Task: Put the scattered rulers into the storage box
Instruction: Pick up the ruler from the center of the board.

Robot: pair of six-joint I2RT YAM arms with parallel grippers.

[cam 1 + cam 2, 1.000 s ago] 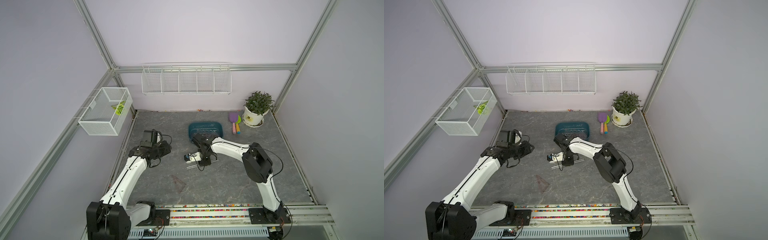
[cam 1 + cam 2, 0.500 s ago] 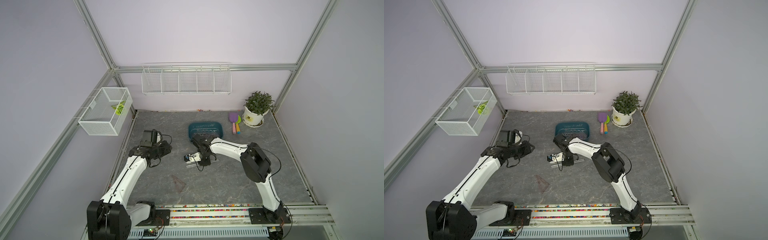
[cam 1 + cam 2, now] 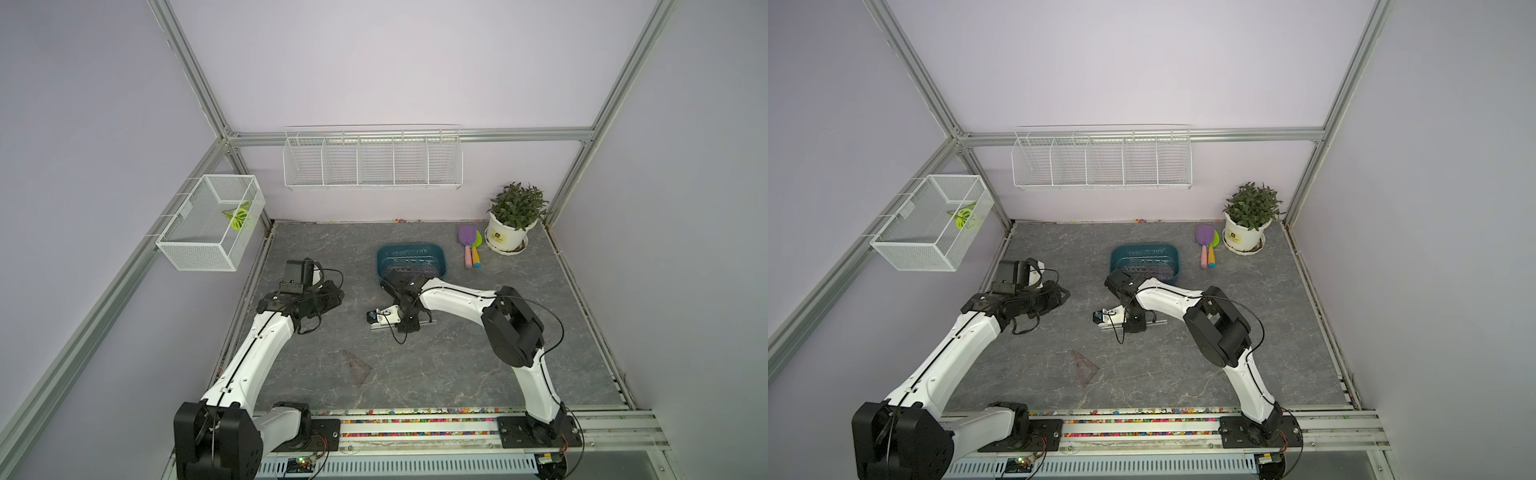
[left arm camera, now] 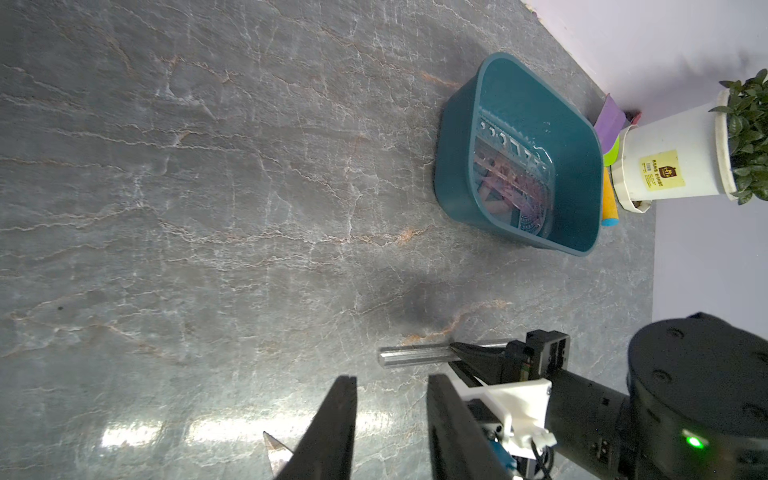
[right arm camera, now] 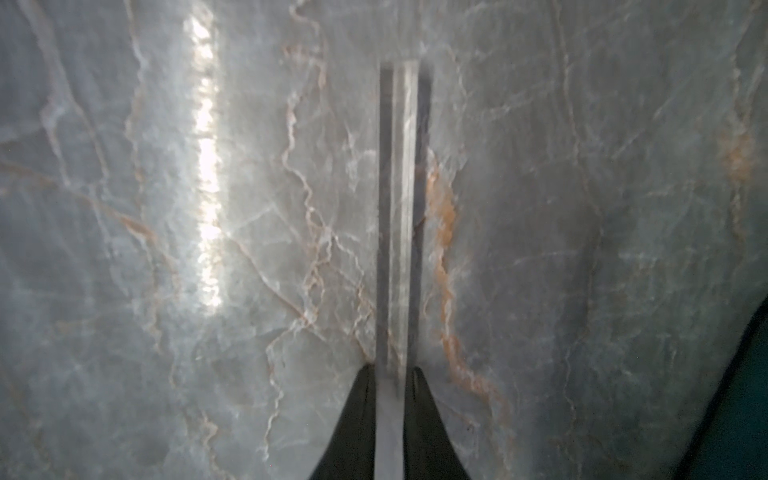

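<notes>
While the right gripper [image 5: 391, 372] pinches the clear ruler [image 5: 399, 208] down on the grey table [image 3: 457, 374], near the storage box [image 4: 457, 174], we see the left gripper [image 4: 390, 380] half-open over bare stone. More rulers [image 4: 511, 178] lie inside the box; a brown triangle [image 3: 355, 365] sits well apart. Toy shovels [image 3: 467, 241] lie beside the plant pot [image 3: 505, 237], whose yellow label [image 4: 660, 170] is too small to read.

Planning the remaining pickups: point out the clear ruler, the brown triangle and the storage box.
clear ruler [image 5: 399, 208]: right wrist view, middle of its length.
brown triangle [image 3: 356, 369]: in a top view, its centre.
storage box [image 4: 455, 174]: left wrist view, outer side wall.
</notes>
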